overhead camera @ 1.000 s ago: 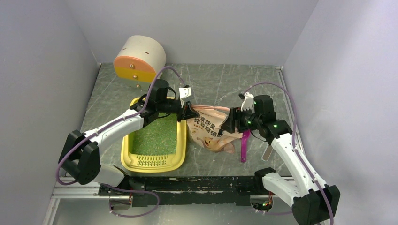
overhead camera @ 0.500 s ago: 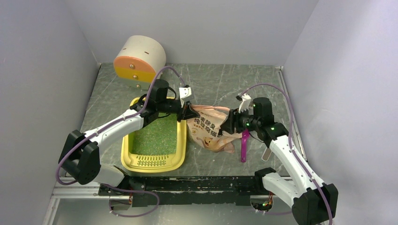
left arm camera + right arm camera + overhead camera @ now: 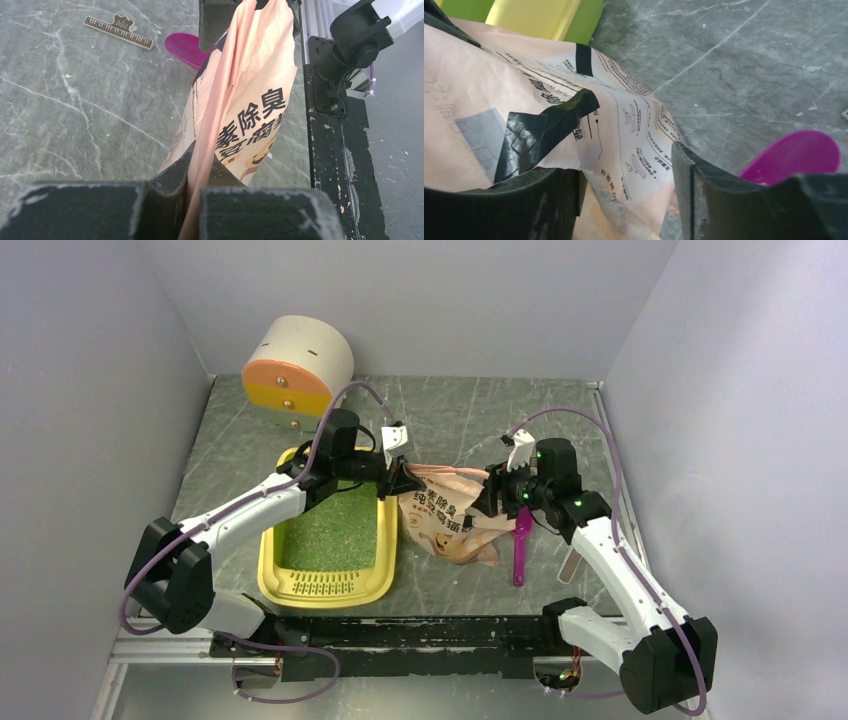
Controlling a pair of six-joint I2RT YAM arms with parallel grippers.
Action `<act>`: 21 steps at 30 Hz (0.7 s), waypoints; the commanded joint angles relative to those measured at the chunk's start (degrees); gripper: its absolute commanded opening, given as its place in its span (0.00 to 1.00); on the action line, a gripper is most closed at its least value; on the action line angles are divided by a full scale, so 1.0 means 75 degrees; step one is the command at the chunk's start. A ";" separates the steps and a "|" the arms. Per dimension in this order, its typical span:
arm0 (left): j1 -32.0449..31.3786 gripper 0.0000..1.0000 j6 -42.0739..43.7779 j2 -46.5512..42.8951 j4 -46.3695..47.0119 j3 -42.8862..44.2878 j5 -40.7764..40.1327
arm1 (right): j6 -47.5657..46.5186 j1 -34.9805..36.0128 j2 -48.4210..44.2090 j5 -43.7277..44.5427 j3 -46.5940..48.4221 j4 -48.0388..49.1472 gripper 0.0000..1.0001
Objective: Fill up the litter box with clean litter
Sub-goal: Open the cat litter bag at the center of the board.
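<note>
One-arm hold over the surface [image 3: 450, 410]. Litter box [image 3: 268, 580] sits just beside and below the left claw [image 3: 403, 479], clean litter [image 3: 330, 530] covering its floor. Bag [image 3: 445, 520] spans both claws: left clenched on its edge; right claw [image 3: 486, 503] straddles the far end, not gripping. Risk: thin pinch slips, bag drops, granules spill outside the box.

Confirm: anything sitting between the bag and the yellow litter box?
Nothing visible. The bag lies right beside the litter box, with one end pinched in the left claw near the box's right rim. The pink scoop lies on the bag's far side, out of the path.
</note>
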 commanded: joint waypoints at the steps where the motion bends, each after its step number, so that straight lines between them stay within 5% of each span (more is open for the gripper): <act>1: 0.0082 0.05 0.0053 -0.0157 0.0509 0.0300 0.0206 | -0.0208 0.0010 0.0030 -0.0180 0.0154 0.0278 0.65; 4: 0.0083 0.05 -0.0079 -0.0126 0.0653 0.0268 0.0308 | -0.0388 0.0004 0.0471 -0.0568 0.0231 0.0324 0.57; 10: 0.0083 0.05 -0.0018 -0.0071 0.0689 0.0329 0.0248 | 0.0151 0.0016 0.0686 -0.0446 0.0451 0.1178 0.00; 21: 0.0507 0.05 0.0163 0.0929 0.0880 0.1950 0.0538 | 0.1812 0.0254 0.0051 0.1556 0.0388 0.3692 0.00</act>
